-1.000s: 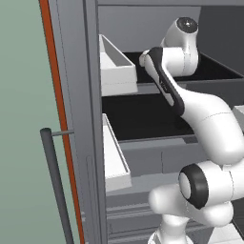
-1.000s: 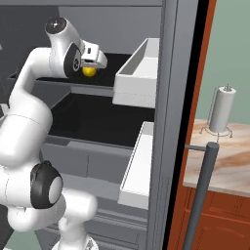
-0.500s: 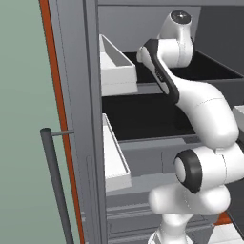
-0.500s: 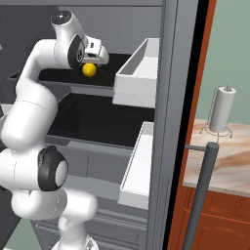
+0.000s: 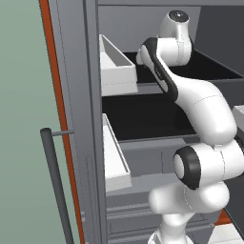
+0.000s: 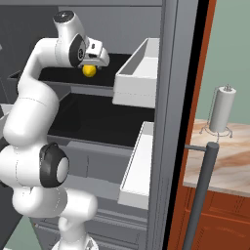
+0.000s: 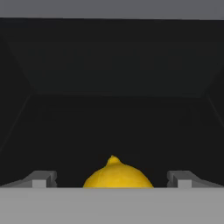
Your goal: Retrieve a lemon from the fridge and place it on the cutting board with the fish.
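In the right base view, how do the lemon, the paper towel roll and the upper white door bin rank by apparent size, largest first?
1. Upper white door bin.
2. Paper towel roll.
3. Lemon, clearly the smallest.

1. Arm (image 5: 200, 105): glossy white shells, fat rounded links, smooth, tube-like.
2. Joints: dark grey/black discs & bands betw. links. Big round white cap on the low joint, ringed in black, both base views.
3. Black stripe runs along the upper link's side in the left base view.
4. Top joint: white dome w/ small dark round cap on top.
5. Base section: bulbous white, narrows to a white column at the bottom.
6. Gripper (image 6: 96, 57): white boxy hand body, dark underside; fingertips (image 7: 41, 178) small, grey, blocky w/ stepped edges in the hand view.
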You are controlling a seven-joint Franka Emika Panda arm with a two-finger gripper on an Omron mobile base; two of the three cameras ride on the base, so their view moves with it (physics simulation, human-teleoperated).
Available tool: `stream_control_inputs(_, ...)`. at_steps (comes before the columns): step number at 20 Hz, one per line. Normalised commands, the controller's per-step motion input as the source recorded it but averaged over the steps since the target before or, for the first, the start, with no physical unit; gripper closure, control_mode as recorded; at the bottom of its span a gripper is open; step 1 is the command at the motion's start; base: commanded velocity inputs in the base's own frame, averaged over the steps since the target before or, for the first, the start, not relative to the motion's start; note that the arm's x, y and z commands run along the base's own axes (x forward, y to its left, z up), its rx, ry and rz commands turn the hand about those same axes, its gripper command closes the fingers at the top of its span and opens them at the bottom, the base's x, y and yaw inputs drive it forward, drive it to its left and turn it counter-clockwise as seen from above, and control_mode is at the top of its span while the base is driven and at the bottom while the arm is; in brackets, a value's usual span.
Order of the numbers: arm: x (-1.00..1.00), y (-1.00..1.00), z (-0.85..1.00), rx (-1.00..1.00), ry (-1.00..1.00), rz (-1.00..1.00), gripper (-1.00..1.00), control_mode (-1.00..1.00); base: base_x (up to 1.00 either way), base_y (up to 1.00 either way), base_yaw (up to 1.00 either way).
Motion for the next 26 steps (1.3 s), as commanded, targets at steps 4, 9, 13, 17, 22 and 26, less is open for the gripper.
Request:
stream_control_inputs(4,0.04,-0.01,-0.17,0.0,0.05,0.0,-1.0,-1.0,0.0,0.0,0.0)
stream_control_inputs(9,0.01,-0.08,-0.33,0.0,0.05,0.0,-1.0,-1.0,0.0,0.0,0.0)
stream_control_inputs(13,0.0,-0.01,-0.13,0.0,0.04,0.0,-1.0,-1.0,0.0,0.0,0.0)
stream_control_inputs(17,0.0,0.0,-0.12,0.0,0.03,0.0,-1.0,-1.0,0.0,0.0,0.0)
stream_control_inputs(22,0.0,0.0,-0.17,0.0,0.01,0.0,1.0,-1.0,0.0,0.0,0.0)
stream_control_inputs(26,0.0,0.0,-0.26,0.01,0.01,0.0,1.0,-1.0,0.0,0.0,0.0)
